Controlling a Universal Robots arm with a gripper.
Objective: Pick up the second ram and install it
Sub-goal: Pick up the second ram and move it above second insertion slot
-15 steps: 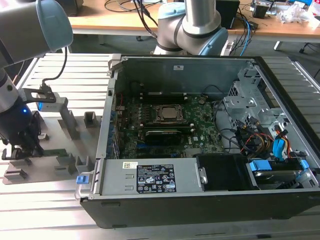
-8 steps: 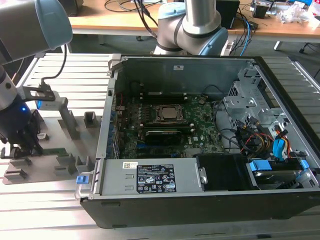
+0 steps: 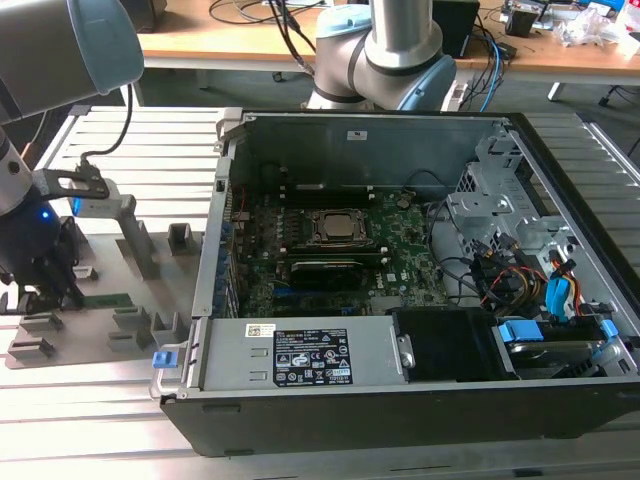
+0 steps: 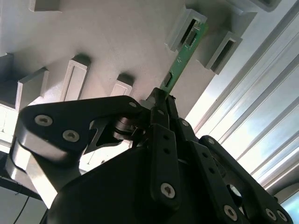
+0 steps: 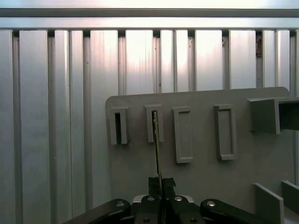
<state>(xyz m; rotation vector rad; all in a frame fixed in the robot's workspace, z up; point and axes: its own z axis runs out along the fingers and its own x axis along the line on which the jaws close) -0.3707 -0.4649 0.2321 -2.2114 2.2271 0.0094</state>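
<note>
Gripper (image 4: 163,98) is drawn narrow, fingers pinched on one end of the second ram (image 4: 184,56). In both wrist views the stick runs straight out from the fingertips. Its far end is just above a slotted block (image 4: 180,28).

That block stands close to one edge of the grey fixture plate (image 5: 201,186), second in from a corner. The plate rests on the slatted metal table (image 3: 90,420). In the exterior view the gripper (image 3: 45,285) is low over the end of the plate away from the open computer case (image 3: 400,150). The ram (image 3: 107,299) shows there as a thin green strip pointing toward the case.

Risks as we read them:
- The hold is at the very end of a long, thin board. We judge it could pivot or slip in the fingers under any sideways load.
- The far end looks to be just above the block. A move that is too low could knock it against the block, flex the board, or drag the plate.
- In the first wrist view the ram (image 5: 156,144) is edge-on and close to in line with the block (image 5: 150,123). The margin looks small.
- A stick skewed in the grip would meet the motherboard (image 3: 400,265) crooked. The case walls and loose cables leave little room for correction.
</note>
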